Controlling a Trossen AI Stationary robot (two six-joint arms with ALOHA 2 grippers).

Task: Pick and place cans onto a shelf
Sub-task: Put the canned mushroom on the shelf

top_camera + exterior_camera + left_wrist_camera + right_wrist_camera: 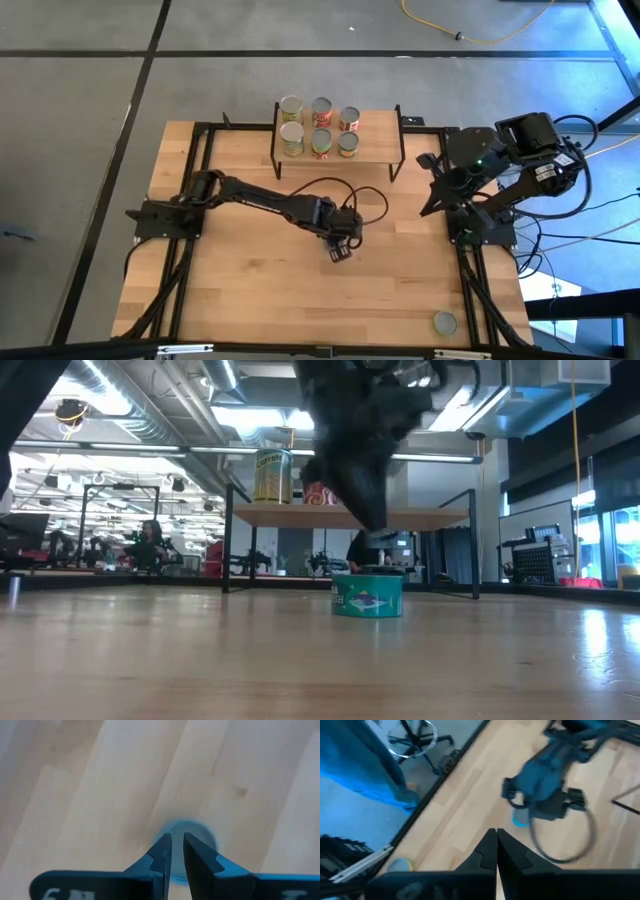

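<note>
Nearest the low camera, a short teal can (367,596) stands upright on the table (250,300), its axis vertical and its flat lid up. Directly above it hangs the left gripper (338,250), pointing down at a slant, its fingers (162,852) drawn to a narrow slit with nothing between them. Six more cans (320,127) stand upright in two rows on the shelf (375,152) at the table's far edge. One can (444,323) sits alone near the front right corner. Off to the right waits the right gripper (496,851), fingers pressed together and empty.
</note>
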